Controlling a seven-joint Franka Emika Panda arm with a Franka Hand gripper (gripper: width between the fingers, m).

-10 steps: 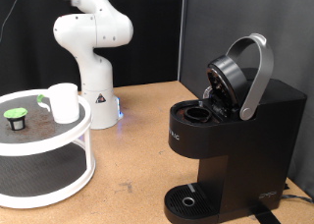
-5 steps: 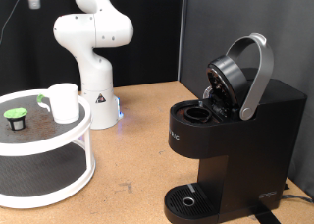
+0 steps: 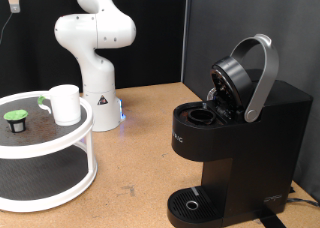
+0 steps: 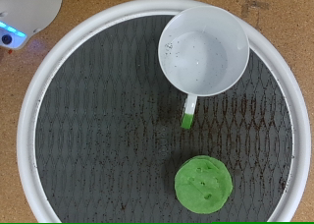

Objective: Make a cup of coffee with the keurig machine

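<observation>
The white cup stands on the top tier of a round white stand at the exterior view's left, next to a small dark green-topped pod. The black keurig machine stands at the exterior view's right with its lid raised and its pod chamber open. My gripper hangs high above the stand at the exterior view's top left, only partly in frame. In the wrist view I look straight down on the empty cup and the pod; no fingers show there.
The arm's white base with a blue light stands behind the stand. The stand has a lower tier with dark mesh. The wooden table lies between stand and machine. The machine's round drip tray holds nothing.
My gripper has moved towards the exterior view's left along the top edge, to above the stand. The cup, the pod and the machine have not moved.
</observation>
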